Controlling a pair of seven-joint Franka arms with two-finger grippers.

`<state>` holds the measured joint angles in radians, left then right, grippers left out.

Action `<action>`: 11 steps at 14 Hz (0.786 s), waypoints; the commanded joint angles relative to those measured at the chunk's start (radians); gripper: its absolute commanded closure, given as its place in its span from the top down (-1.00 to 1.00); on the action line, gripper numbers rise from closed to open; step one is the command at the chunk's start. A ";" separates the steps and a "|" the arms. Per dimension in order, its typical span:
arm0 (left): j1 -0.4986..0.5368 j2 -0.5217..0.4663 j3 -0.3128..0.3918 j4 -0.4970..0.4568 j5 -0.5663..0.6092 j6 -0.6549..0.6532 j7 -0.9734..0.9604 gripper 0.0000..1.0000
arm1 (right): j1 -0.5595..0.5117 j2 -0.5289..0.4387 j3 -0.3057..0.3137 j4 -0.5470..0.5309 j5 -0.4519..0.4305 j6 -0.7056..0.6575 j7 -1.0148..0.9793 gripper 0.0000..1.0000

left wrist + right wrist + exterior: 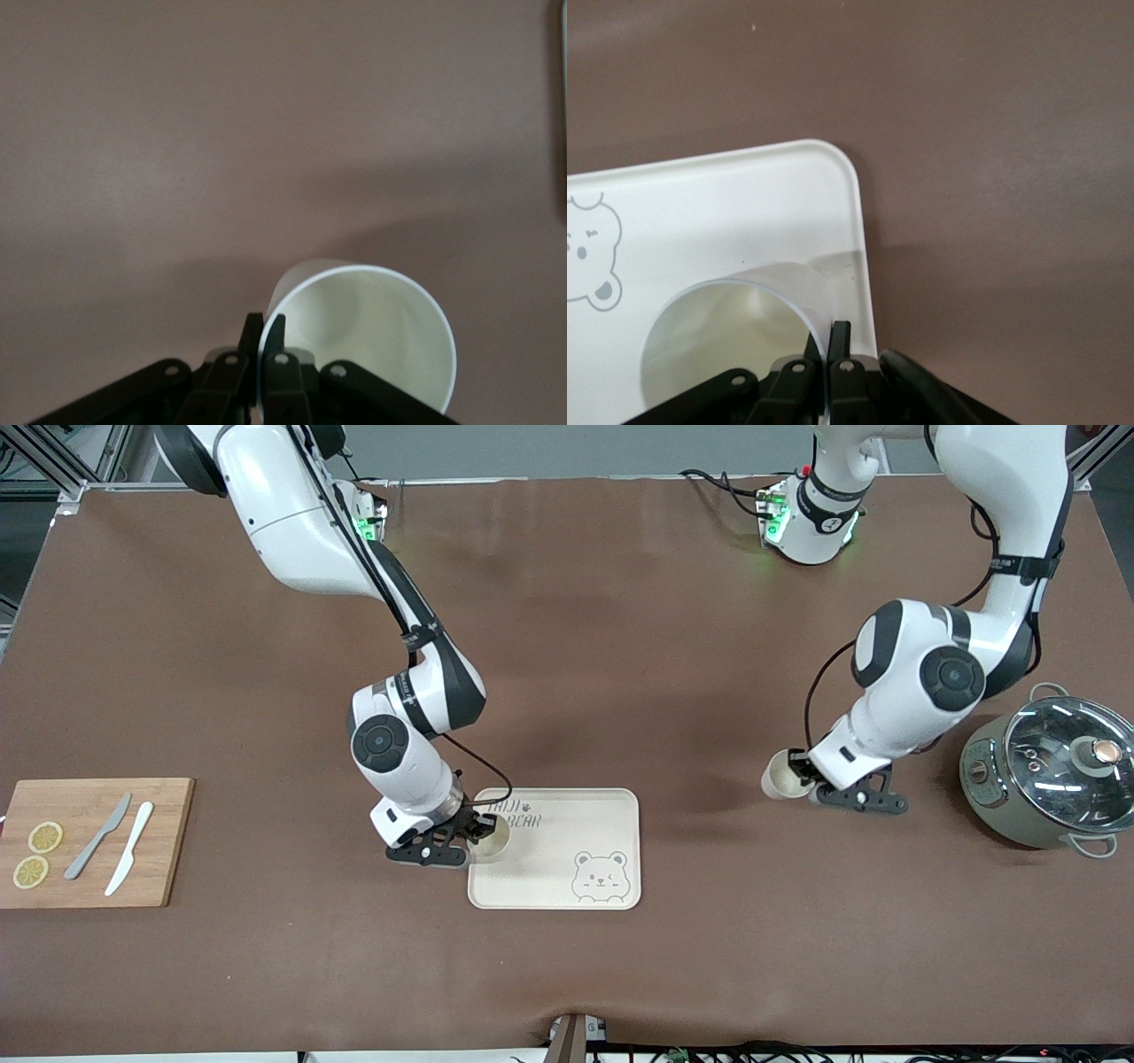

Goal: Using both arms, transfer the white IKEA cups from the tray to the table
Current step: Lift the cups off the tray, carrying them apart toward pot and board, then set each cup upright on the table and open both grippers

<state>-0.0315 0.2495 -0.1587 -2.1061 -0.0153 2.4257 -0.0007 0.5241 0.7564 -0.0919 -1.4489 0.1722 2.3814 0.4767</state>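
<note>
Grippers pinch cup rims for lifting: right gripper clamps the cup at the tray's 9 o'clock edge, left gripper holds its cup over table.

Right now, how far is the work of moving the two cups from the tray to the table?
About halfway. The left gripper is shut on the rim of one cup, already off the tray and over the table near the pot; whether it rests there is unclear. The right gripper is shut on the rim of the second cup, which is on the tray. Both cups remain unreleased.
</note>
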 commanded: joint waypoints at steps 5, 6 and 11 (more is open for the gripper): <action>0.197 -0.070 -0.024 -0.236 0.006 0.251 0.284 -1.00 | -0.150 -0.061 0.009 0.068 -0.014 -0.175 -0.173 -1.00; 0.206 -0.050 -0.024 -0.241 0.008 0.278 0.298 -1.00 | -0.168 -0.065 0.009 0.068 -0.013 -0.197 -0.215 -1.00; 0.234 0.043 -0.025 -0.261 0.008 0.420 0.332 -1.00 | -0.277 -0.081 0.008 0.061 -0.014 -0.249 -0.441 -1.00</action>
<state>0.1816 0.2634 -0.1635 -2.3613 -0.0153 2.7932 0.3173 0.2930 0.6996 -0.1010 -1.3726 0.1718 2.1644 0.1114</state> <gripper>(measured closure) 0.965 0.969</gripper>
